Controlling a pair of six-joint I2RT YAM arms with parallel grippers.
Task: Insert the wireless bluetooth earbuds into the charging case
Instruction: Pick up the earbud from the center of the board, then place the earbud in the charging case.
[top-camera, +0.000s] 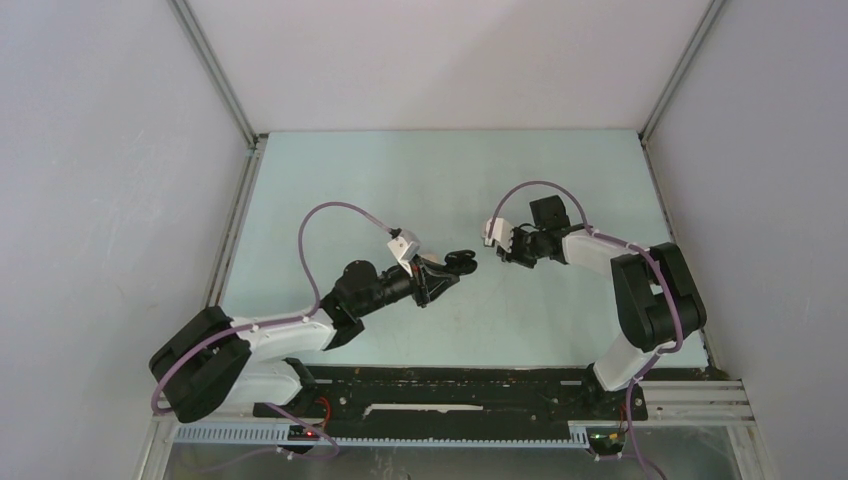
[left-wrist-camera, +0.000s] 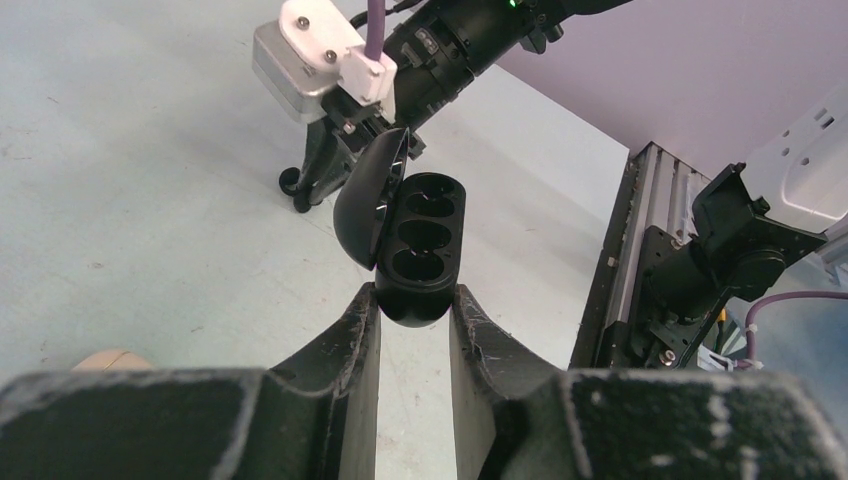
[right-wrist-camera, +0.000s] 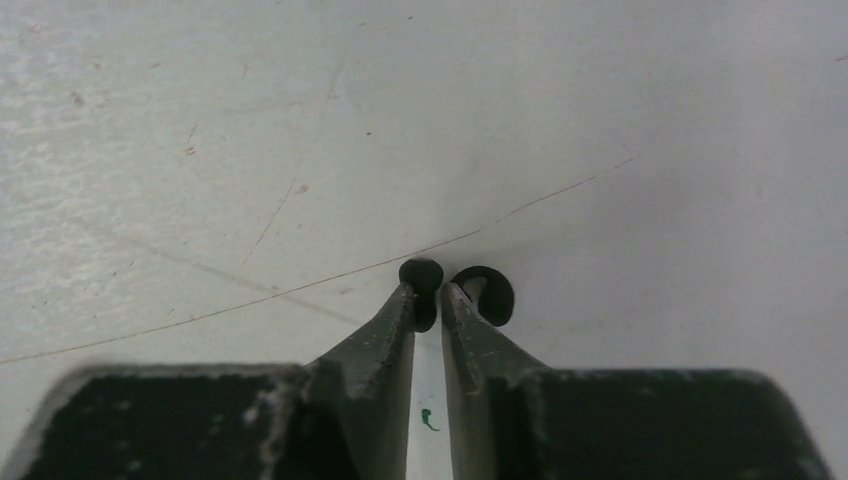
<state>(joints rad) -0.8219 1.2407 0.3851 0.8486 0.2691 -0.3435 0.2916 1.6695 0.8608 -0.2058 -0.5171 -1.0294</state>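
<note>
- As we look from above, our left gripper (top-camera: 450, 270) holds the charging case (top-camera: 462, 262) out toward the right gripper (top-camera: 505, 248), near but apart.
- Left wrist: jaws clamped on the case's base, lid (left-wrist-camera: 368, 200) open, wells (left-wrist-camera: 425, 238) empty.
- Right wrist: jaws pinch a black earbud (right-wrist-camera: 422, 280); next we must align it over a well.

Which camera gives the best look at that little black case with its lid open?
The left wrist view: the charging case sits centre, lid open, wells visible, pinched in the left gripper. The top view shows it only as a small dark shape. The right wrist view shows only an earbud.
</note>
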